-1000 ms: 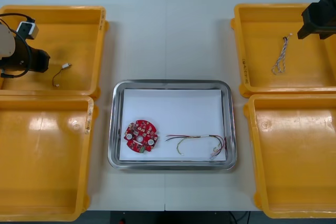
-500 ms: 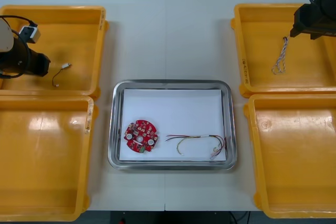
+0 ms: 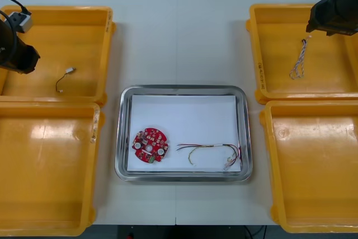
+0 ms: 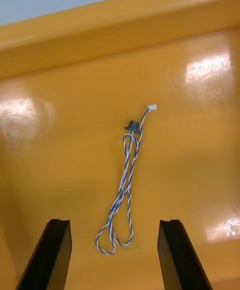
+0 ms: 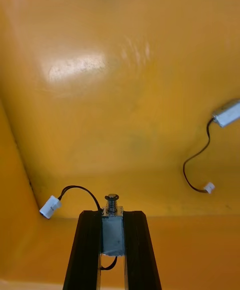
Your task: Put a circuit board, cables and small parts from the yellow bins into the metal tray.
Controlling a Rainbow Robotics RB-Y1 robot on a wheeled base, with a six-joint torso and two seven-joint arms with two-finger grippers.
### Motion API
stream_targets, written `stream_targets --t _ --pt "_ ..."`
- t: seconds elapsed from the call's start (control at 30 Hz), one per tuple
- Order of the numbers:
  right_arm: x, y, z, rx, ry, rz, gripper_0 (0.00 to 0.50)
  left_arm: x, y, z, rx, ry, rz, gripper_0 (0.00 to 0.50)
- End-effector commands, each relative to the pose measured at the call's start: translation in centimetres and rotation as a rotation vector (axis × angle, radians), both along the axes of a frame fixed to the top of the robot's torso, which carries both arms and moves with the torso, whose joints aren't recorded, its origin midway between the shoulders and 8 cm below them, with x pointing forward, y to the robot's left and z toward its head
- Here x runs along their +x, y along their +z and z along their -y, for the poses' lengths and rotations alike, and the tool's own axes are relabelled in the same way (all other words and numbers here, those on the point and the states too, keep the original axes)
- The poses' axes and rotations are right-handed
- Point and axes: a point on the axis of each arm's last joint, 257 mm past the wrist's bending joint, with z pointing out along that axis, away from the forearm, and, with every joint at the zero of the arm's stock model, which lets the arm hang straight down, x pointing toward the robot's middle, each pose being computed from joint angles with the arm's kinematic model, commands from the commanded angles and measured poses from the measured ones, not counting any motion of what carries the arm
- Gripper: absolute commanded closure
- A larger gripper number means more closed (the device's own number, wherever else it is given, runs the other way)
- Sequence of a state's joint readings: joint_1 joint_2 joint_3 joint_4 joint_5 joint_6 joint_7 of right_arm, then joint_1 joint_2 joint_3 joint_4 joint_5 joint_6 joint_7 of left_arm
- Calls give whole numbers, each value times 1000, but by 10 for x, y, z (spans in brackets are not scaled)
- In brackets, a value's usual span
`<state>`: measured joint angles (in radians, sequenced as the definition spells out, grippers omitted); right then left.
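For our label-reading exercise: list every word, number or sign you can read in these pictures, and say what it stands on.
None can be read.
Dark print on the rim of the far right yellow plastic bin: too small to read.
Markings on the round red circuit board: too small to read.

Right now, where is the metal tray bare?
The metal tray is bare in its far half, beyond the circuit board and red and yellow cable; its near strip is crowded. The left pincer, shut on a small metal part, is over the far left bin; the right pincer, open, near the blue and white cable.
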<state>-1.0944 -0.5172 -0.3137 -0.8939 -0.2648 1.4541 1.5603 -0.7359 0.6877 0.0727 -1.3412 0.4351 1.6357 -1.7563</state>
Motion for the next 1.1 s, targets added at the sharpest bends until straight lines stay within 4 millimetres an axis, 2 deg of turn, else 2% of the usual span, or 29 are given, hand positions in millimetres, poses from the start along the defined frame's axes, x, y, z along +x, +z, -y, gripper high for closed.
stream_targets --t 0.03,0.3,0.6,0.9,1.1 --pt "23 39 -9 42 -35 95 0 -5 42 9 54 -58 26 500" --pt "36 32 -6 80 -80 126 0 -24 60 56 -17 -79 20 500" --pt "39 23 -3 117 -120 130 0 -7 95 117 -53 -135 151 500" --pt "41 3 1 154 -163 121 0 -8 92 166 -54 -184 168 500" --pt "42 -19 1 172 -182 102 0 -12 82 204 -92 -195 155 500"
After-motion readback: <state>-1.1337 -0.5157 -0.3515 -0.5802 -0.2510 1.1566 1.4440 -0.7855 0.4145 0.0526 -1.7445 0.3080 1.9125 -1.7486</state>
